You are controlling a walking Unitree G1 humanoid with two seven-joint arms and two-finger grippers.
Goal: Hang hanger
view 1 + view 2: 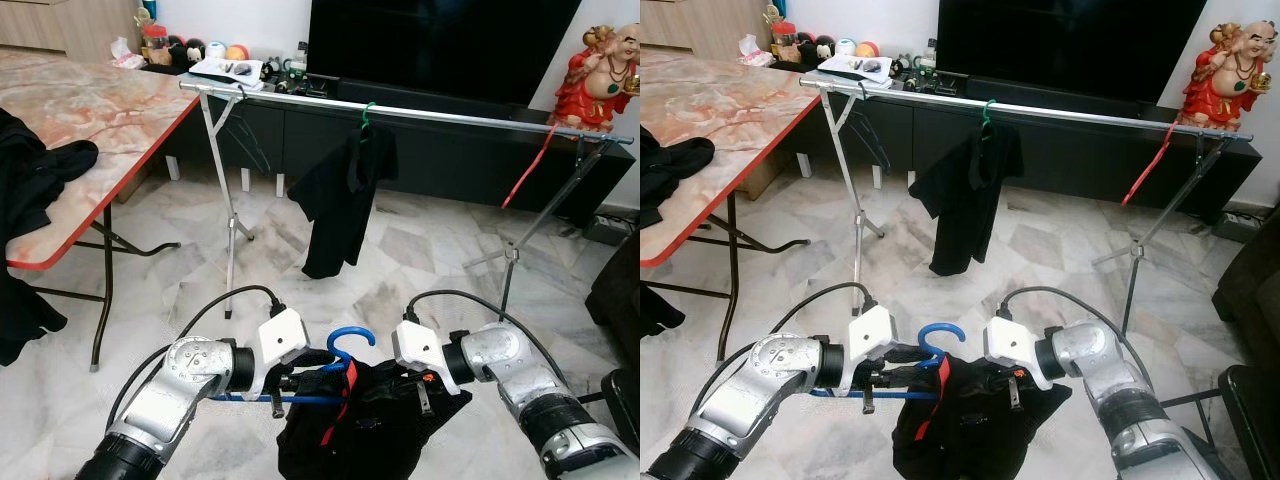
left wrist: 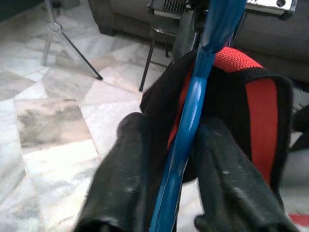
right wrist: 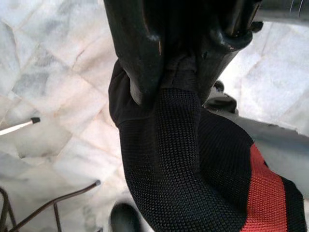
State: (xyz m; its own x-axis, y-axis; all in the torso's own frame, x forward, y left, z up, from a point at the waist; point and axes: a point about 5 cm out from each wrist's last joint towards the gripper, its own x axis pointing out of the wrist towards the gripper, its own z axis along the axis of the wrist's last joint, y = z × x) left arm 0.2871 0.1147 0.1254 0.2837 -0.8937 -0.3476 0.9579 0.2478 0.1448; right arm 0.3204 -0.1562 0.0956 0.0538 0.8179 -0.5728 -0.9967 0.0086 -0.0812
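Left eye view: the left gripper is clamping the blue hanger, whose bar is running roughly 9 to 3 o'clock. The right gripper is pinching the black-and-red garment draped over the hanger. The clothes rail is lying ahead at 12 o'clock, well apart, already carrying a black shirt.

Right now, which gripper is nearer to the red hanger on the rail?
Right. The right gripper holds the black garment low in front, on the side where the red hanger hangs. The left gripper, clamped on the blue hanger, sits farther left.
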